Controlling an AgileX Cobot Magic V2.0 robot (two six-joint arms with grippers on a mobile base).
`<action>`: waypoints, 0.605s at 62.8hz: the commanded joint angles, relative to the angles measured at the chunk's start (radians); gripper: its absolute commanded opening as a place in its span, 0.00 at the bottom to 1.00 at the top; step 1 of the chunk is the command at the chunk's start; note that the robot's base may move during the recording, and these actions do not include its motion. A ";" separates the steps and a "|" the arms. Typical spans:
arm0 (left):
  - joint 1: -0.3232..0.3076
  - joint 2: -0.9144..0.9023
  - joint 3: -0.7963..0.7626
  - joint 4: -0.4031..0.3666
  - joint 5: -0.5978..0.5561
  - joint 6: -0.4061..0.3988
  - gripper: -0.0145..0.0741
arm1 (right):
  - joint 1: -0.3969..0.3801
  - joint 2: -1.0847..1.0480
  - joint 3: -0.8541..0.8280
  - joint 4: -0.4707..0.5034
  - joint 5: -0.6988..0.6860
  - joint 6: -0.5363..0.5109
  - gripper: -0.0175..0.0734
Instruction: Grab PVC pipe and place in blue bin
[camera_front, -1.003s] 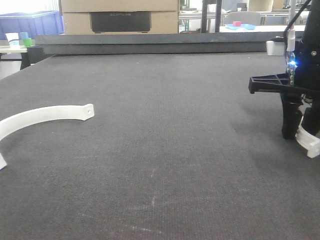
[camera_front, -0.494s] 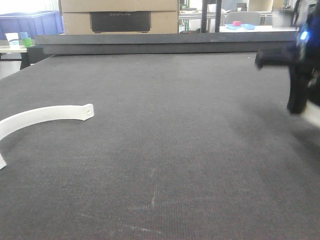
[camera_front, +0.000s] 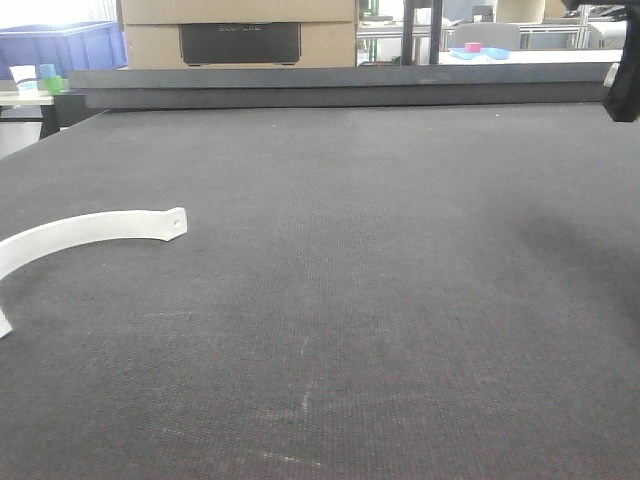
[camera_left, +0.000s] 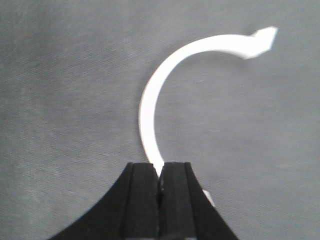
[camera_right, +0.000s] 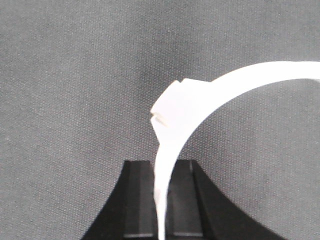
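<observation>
Clearly, your right gripper (camera_right: 161, 172) is clamped on the PVC pipe (camera_right: 200, 100), held over the mat (camera_front: 350, 300) (likely light, stiff, slick plastic, so pinch across the thick band). Only the right wrist view shows that grip. The front view misses it, showing the larger strip (camera_front: 90, 228), which the left gripper (camera_left: 160, 172), jaws together, hangs over.

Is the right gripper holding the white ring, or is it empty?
Holding it. In the right wrist view the white ring runs down between the two black fingers of the right gripper, pinched there.
</observation>
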 joint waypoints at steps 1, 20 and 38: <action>0.003 0.062 -0.011 0.014 -0.008 -0.001 0.04 | 0.001 -0.010 0.007 -0.012 -0.011 -0.011 0.01; -0.067 0.170 -0.020 0.077 -0.087 -0.009 0.04 | 0.001 -0.010 0.030 -0.012 -0.021 -0.011 0.01; -0.067 0.215 -0.020 0.077 -0.145 -0.012 0.04 | 0.001 -0.010 0.030 -0.012 -0.022 -0.011 0.01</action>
